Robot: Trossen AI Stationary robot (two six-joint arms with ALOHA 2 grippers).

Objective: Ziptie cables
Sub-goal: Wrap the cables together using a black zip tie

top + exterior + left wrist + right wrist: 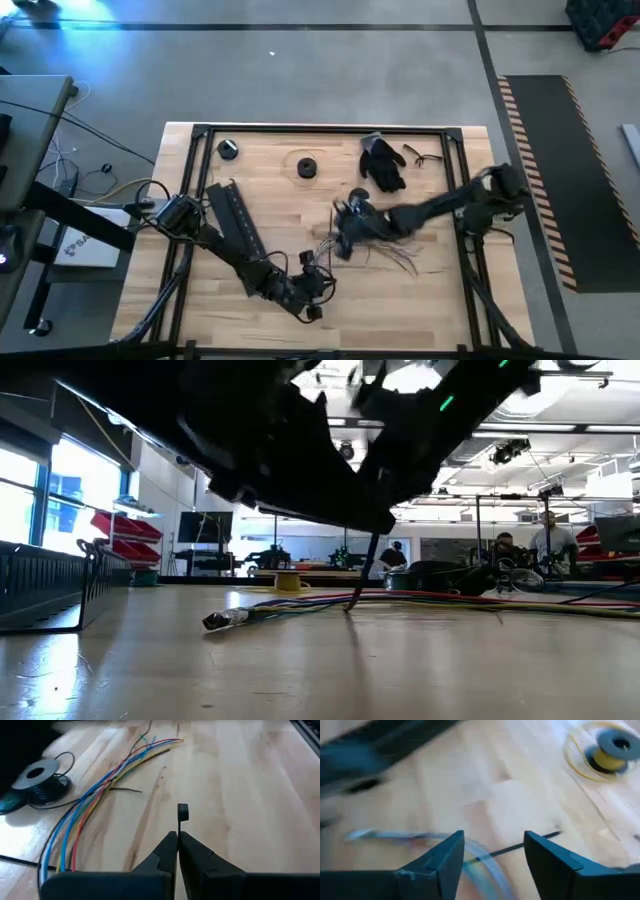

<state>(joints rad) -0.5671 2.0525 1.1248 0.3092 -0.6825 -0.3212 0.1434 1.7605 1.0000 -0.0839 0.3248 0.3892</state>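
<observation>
The cables (385, 255), a loose bundle of thin coloured wires, lie on the wooden table; they also show in the low view (300, 605) and the left wrist view (95, 795). My right gripper (494, 851) hovers open over the bundle (480, 862), one finger on each side, touching nothing. My left gripper (178, 836), near the table's front edge (312, 290), is shut on a thin black zip tie (364, 572). My left gripper pinches the black zip tie between its two fingertips (170, 842). The tie sticks out past the tips, its blocky end (183, 812) free. In the low view the strip slants down from the gripper, its lower end (350, 607) at the table by the cables.
A long black slotted duct (235, 228) lies at the table's left, and a black spool (40, 777) beside the cables. Two round spools (228, 148) (306, 166) and a black glove (383, 162) sit at the back. A thin black strip (530, 844) lies near my right gripper.
</observation>
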